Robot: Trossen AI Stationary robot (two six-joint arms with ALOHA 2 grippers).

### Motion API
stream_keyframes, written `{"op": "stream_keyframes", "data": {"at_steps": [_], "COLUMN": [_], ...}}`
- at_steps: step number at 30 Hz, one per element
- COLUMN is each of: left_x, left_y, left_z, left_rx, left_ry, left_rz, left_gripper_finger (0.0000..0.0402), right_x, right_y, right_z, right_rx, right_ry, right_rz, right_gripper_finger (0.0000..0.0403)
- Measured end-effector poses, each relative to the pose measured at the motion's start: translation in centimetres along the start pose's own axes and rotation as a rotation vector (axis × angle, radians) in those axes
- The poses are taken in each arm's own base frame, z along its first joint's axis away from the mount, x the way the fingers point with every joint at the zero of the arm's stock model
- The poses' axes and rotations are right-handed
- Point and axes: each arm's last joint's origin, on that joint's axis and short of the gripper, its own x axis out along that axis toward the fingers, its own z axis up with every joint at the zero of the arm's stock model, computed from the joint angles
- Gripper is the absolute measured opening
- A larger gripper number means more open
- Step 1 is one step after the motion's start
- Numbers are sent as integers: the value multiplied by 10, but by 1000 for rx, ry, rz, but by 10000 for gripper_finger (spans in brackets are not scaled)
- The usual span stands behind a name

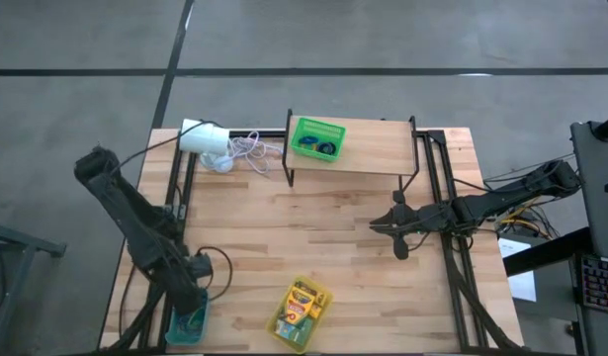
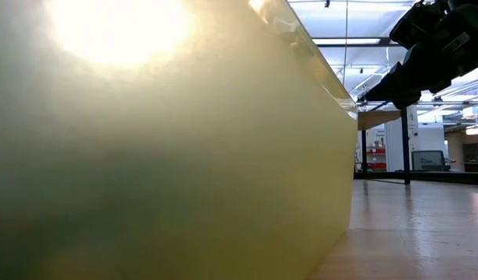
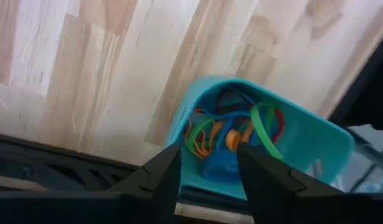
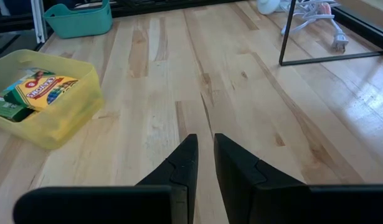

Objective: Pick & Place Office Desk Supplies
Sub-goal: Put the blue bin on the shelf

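A teal bin (image 3: 303,134) holding coloured rubber-band loops (image 3: 235,127) stands at the table's near left corner (image 1: 185,326). My left gripper (image 3: 208,168) points down over it, open; its fingers hang above the bin's inside and touch nothing that I can see. A yellow bin (image 1: 284,333) near the front edge holds crayon boxes (image 1: 302,302), which also show in the right wrist view (image 4: 38,87). My right gripper (image 4: 205,146) waits shut over bare wood at mid-right (image 1: 375,225), holding nothing.
A green basket (image 1: 318,127) with dark blue contents sits on a raised wooden shelf (image 1: 373,158) at the back. A white cylinder (image 1: 203,138) with its white cord (image 1: 246,148) lies at the back left. The yellow bin's wall (image 2: 169,155) fills the low view.
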Motion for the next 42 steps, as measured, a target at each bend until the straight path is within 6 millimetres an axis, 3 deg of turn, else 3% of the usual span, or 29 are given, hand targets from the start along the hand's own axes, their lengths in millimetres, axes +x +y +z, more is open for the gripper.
{"op": "stream_keyframes", "data": {"at_steps": [9,37,42], "left_x": [24,26,36], "left_y": [-8,-11,-5], "left_z": [4,7,6], "left_rx": [104,136,137], "left_ry": [55,-44,-43], "left_rz": [99,98,100], "left_gripper_finger": [161,161,161], "right_x": [0,0,0], "right_y": [0,0,0], "right_z": [0,0,0], "right_rx": [0,0,0], "right_ry": [0,0,0], "right_rz": [0,0,0], "right_gripper_finger": [52,52,52]}}
